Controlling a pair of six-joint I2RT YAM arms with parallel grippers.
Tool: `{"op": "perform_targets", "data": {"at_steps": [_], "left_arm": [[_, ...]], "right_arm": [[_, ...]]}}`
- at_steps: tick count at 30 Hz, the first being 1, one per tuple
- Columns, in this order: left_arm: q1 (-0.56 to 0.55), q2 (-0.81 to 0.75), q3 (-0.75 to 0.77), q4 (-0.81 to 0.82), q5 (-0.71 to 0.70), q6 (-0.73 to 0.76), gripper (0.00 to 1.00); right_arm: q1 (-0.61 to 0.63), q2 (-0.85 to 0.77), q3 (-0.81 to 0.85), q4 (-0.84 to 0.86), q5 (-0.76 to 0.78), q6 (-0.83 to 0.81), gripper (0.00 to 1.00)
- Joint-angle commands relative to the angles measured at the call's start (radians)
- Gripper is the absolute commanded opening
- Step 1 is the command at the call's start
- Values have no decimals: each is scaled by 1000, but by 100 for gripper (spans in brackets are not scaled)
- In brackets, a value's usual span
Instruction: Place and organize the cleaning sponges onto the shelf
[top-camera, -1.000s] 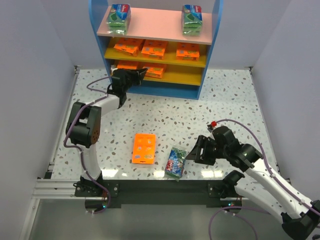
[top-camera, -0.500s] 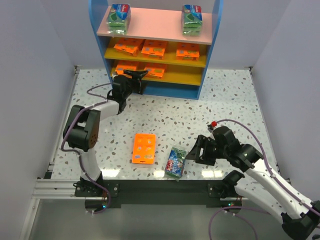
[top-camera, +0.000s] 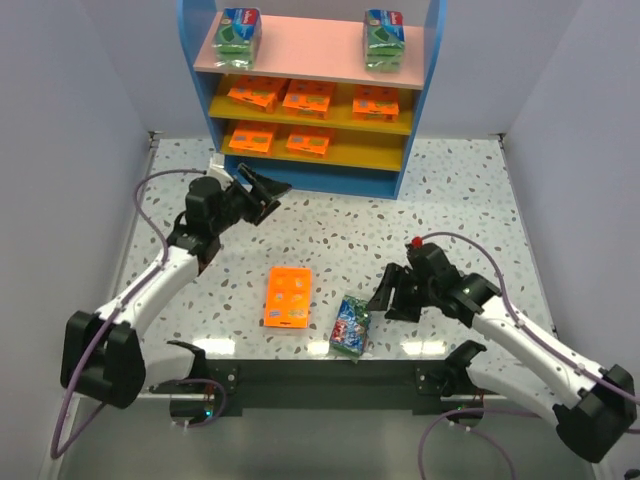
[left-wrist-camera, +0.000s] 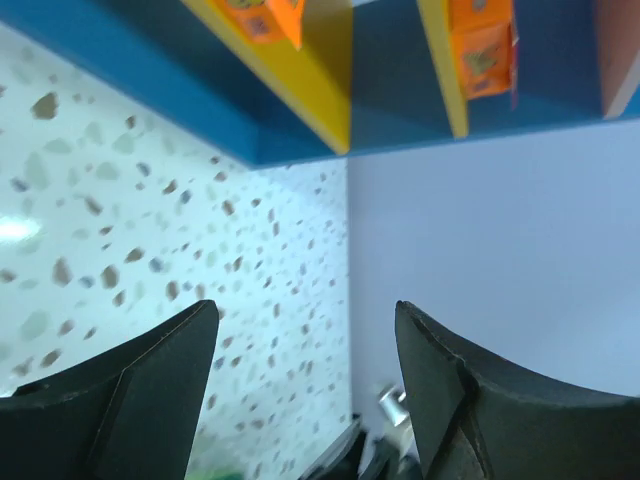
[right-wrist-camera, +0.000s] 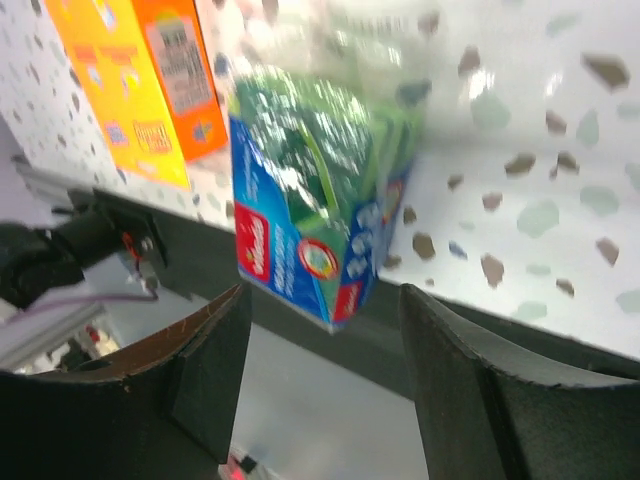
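Nine sponge packs show in the overhead view, seven of them on the shelf. The white speckled stone-pattern table (top-camera: 330, 225) fills the middle of the frame. At top centre stands the three-tier shelf with blue side panels and base (top-camera: 330, 178). Its top is cut off by the frame edge.

The pink top board (top-camera: 300, 45) carries two thick green-and-blue plastic-wrapped packs, one at each end (top-camera: 238, 28) (top-camera: 384, 35). Three flat bright-orange rectangular packs (top-camera: 309, 97) lie in a row on the upper yellow board, and two more (top-camera: 253, 135) lie on the lower one, towards its left.

The left gripper (top-camera: 262, 195) sits just below the shelf's lower left corner, its black fingers apart and empty. Its wrist camera catches board edges and two orange pack ends (left-wrist-camera: 482, 45).

Low in the frame, a sixth orange pack (top-camera: 288, 297) lies flat on the table, printed squares up. Just to its right lies the third glossy green-and-blue pack (top-camera: 351, 324), near the table's front edge. The right gripper (top-camera: 385, 298) is just right of it with its jaws spread. The wrist view shows the pack (right-wrist-camera: 310, 200) beyond the fingertips with its upper part blurred.
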Motion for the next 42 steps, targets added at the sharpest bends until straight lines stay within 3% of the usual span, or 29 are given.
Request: {"op": "perform_targets", "data": {"at_steps": [1,6,10,12,13,15,16,18,21,28,34,42], "left_arm": [[3,-112,-59,-299,40,255,76],[14,-241,-84,-508,29,395,73],[20,-312,-130,-608,32,427,73],[20,-356,-171,-616,47,417,73],[21,-372,-187,-619,55,411,73],[21,-407,-214,-623,75,397,73],[21,-418,-225,-622,84,395,73],[21,-436,-242,-637,90,398,72],[21,-459,-251,-666,95,410,71],[21,-505,-242,-734,159,464,70],[21,-544,-237,-827,178,518,69],[21,-594,-265,-835,182,480,68]], "right_arm": [[-25,110,125,158,105,7,61],[-208,274,203,288,2,28,49],[-299,357,307,266,7,-65,49],[-377,377,323,364,-41,-36,45],[-403,386,327,396,-85,-16,37],[-472,417,332,534,-136,63,29],[-492,432,337,566,-153,94,16],[-540,495,375,664,-170,163,1],[-568,622,456,792,-205,241,0],[-582,856,685,824,-213,284,0],[-618,972,784,852,-188,338,0],[-641,1092,938,831,-200,347,0]]}}
